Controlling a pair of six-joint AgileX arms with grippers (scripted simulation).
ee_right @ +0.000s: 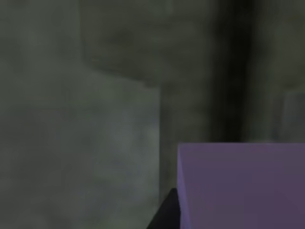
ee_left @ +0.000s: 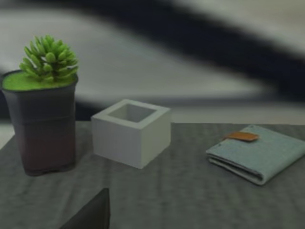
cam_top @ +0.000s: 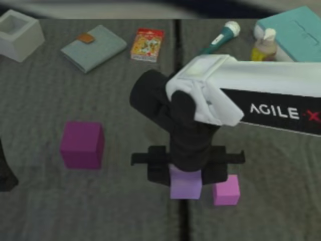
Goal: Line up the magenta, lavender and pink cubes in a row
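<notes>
The magenta cube [cam_top: 83,144], the largest, sits alone on the left half of the grey mat. Near the front centre is the lavender cube [cam_top: 185,185], with my right gripper [cam_top: 186,171] straight above it and shut on it. In the right wrist view the lavender cube [ee_right: 240,186] fills the near corner and one dark finger [ee_right: 167,214] lies against its side. The small pink cube [cam_top: 225,190] rests just right of the lavender one, a narrow gap between them. My left gripper [cam_top: 4,173] is parked at the table's left edge, open.
Along the back stand a white open box [cam_top: 19,34], a grey-blue wallet [cam_top: 94,47], a card pack [cam_top: 147,44], a teal microphone [cam_top: 220,37], a bottle [cam_top: 264,46] and a teal book [cam_top: 296,31]. A potted succulent [ee_left: 44,102] shows in the left wrist view.
</notes>
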